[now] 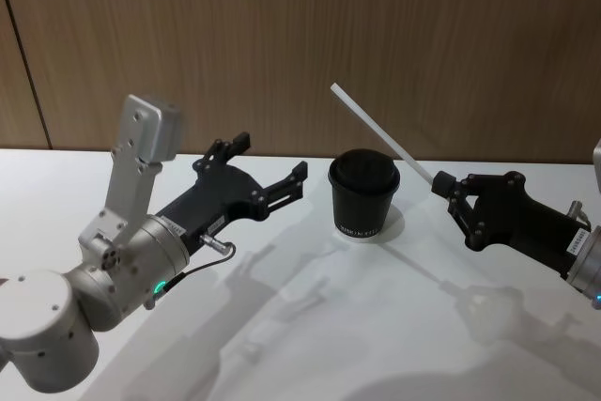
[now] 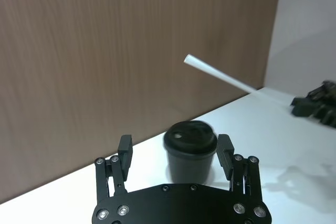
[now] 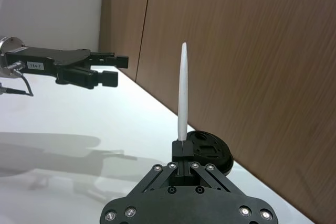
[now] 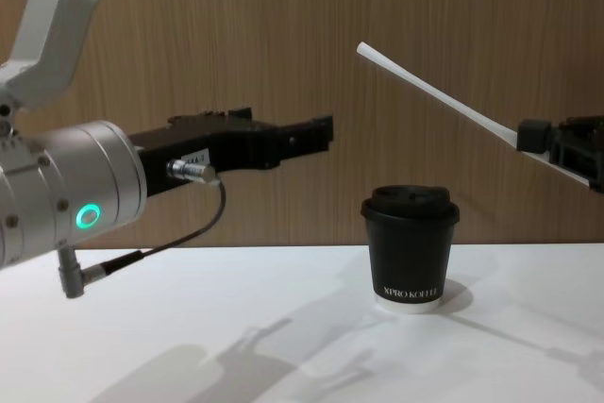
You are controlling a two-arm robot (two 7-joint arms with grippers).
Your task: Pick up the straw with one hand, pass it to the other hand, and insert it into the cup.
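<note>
Long thin white straw (image 1: pixel 380 129) pinched at lower end by all-black blocky right gripper (image 1: pixel 439 181) — slanted above small black lidded paper cup (image 1: pixel 364 196). Silver-wristed left gripper (image 1: pixel 270 159) raised left of cup, fingers spread. Handover judged pending: straw's free mid-length to be centred between spread fingers before release.

Cup (image 1: pixel 364 192), lid on, is the one obstacle standing on the table (image 1: pixel 282 326). Head view, cup as dial centre: left gripper (image 1: pixel 271 157) at 9 o'clock, jaws spread, raised off the table, with an open gap between its fingertips and the cup wall. Right gripper (image 1: pixel 439 182) at 3 o'clock, pinched on the straw (image 1: pixel 380 134), which slants up toward 11 o'clock and crosses well above the lid (chest view shows free air between them). Wood wall (image 1: pixel 282 35) closes off 12 o'clock. 6 o'clock side is bare tabletop, open for approach.
</note>
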